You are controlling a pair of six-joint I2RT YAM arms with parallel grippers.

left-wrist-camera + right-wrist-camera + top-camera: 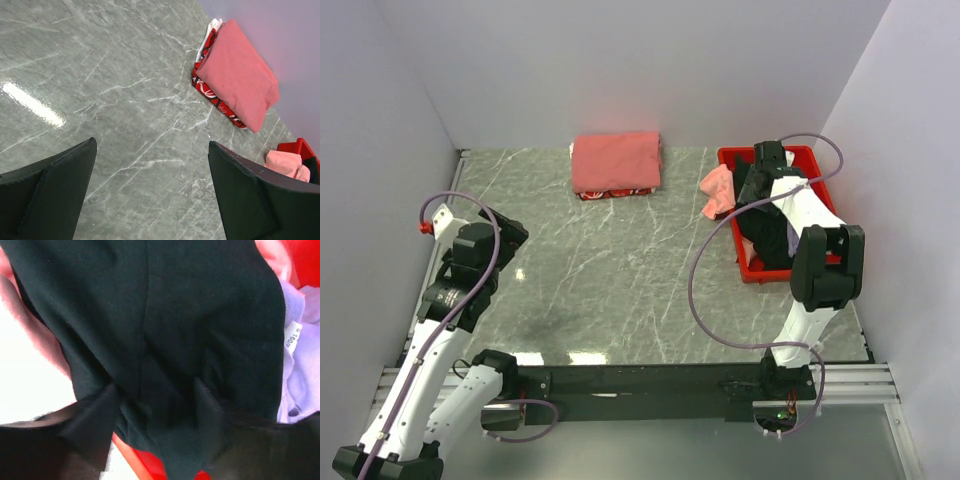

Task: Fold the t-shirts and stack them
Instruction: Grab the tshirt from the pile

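Jaws apart on both: left gripper (150, 185) idle, left edge; right gripper (155, 415) astride large black cloth t-shirt (175, 315) in red plastic bin (810, 158), far-right corner, seemingly ungripped. Coral-red cloth t-shirt (615, 162) folded at far edge; rest unfolded.

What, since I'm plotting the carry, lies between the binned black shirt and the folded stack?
Only the left wall of the red bin, a pink shirt draped over it; past that, bare table to the folded coral shirt.
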